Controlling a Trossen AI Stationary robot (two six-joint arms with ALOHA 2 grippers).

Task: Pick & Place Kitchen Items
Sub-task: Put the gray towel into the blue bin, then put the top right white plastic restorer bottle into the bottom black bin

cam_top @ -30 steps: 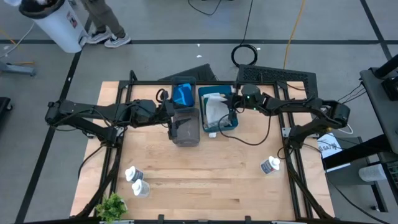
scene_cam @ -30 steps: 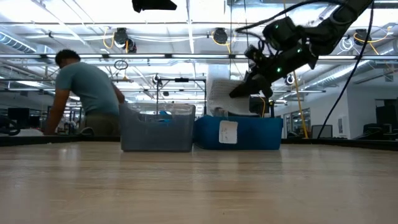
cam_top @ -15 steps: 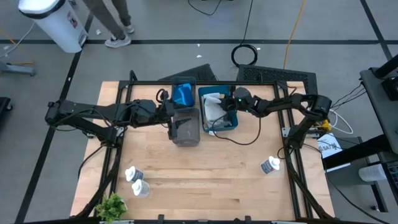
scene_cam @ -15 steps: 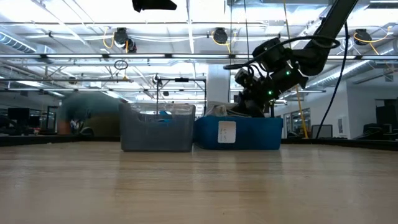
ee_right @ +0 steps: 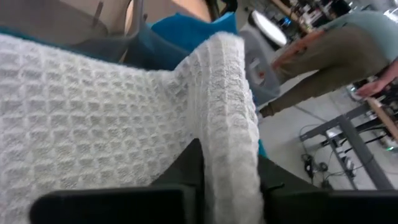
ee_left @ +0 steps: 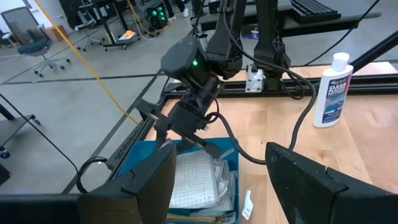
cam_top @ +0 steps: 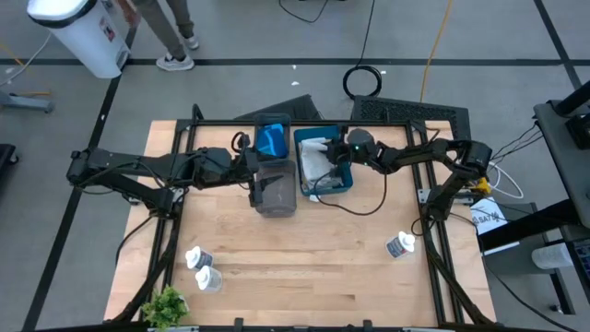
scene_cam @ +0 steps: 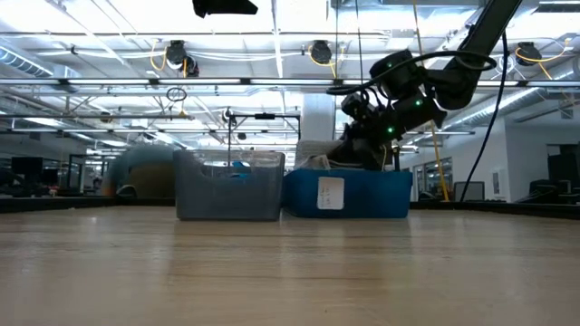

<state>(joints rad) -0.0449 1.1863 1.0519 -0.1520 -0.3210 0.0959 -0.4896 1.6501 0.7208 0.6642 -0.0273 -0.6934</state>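
My right gripper [cam_top: 334,157] is down in the teal tray [cam_top: 343,182], shut on a pale waffle cloth [cam_top: 316,159] that lies in the tray. The low view shows the gripper [scene_cam: 358,156] just above the tray's rim [scene_cam: 362,195]. My left gripper [cam_top: 261,178] is open and empty over the grey tray [cam_top: 275,195]; its wrist view looks across at the cloth [ee_left: 193,180] and the right gripper [ee_left: 177,140]. A bright-blue sponge [cam_top: 270,140] lies in a dark tray behind the grey one. White bottles [cam_top: 195,258] [cam_top: 210,278] [cam_top: 401,244] lie on the table's near part. My right gripper holds a raised fold of the pale cloth [ee_right: 227,118] between its two fingers [ee_right: 186,168], which slant down from the table's right. The rest of the cloth [ee_right: 93,106] spreads out below on the tray. The fold covers the fingertips.
A small green plant [cam_top: 164,304] stands at the near left corner. The grey and teal trays stand side by side at the table's far middle. Another white bottle [ee_left: 333,87] stands at the table's right. A person [ee_right: 323,56] stands past the far left corner.
My right gripper has gone down and toward the table's left with the cloth, which hung above the teal tray a second ago and now lies in it. In the last half second the gripper has barely moved. The person still stands past the far left corner.
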